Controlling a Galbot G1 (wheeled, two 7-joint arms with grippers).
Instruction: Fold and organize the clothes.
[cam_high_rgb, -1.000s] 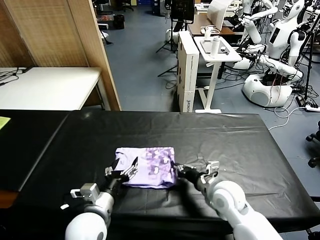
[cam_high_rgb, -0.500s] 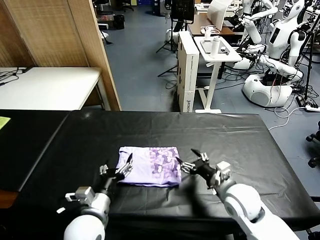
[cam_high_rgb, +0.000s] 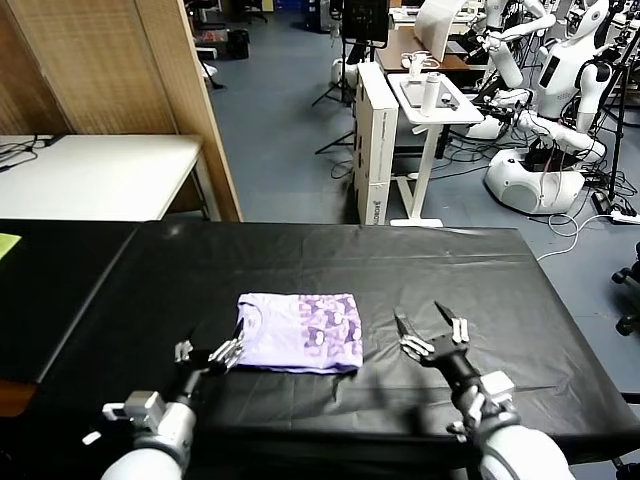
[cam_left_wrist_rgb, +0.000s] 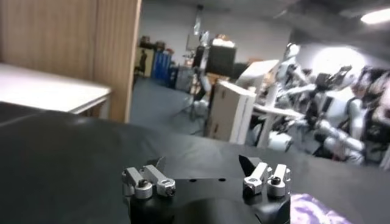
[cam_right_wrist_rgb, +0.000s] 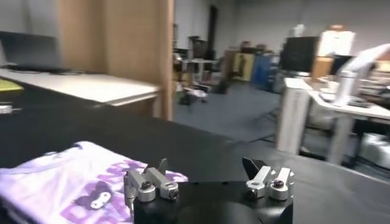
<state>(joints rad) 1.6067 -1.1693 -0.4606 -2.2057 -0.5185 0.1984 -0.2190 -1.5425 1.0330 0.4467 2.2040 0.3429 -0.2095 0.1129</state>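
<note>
The lavender T-shirt (cam_high_rgb: 300, 332) lies folded into a neat rectangle on the black table cover (cam_high_rgb: 330, 270), its purple-and-white print on the right half. My left gripper (cam_high_rgb: 212, 352) is open and empty, just off the shirt's near left corner. My right gripper (cam_high_rgb: 432, 325) is open and empty, a short way right of the shirt, apart from it. In the right wrist view the shirt (cam_right_wrist_rgb: 67, 182) lies beside my open right gripper (cam_right_wrist_rgb: 207, 167). In the left wrist view only a corner of the shirt (cam_left_wrist_rgb: 311, 210) shows beside my open left gripper (cam_left_wrist_rgb: 204, 164).
A white table (cam_high_rgb: 90, 175) and a wooden partition (cam_high_rgb: 180, 100) stand at the back left. A white stand (cam_high_rgb: 425, 110) and other robots (cam_high_rgb: 560, 90) are beyond the table's far edge. A yellow note (cam_high_rgb: 6, 243) lies at the far left.
My right gripper has let go of the shirt, and both grippers have drawn back toward me and outward, left to the left, right to the right. The shirt has stayed flat and folded.
</note>
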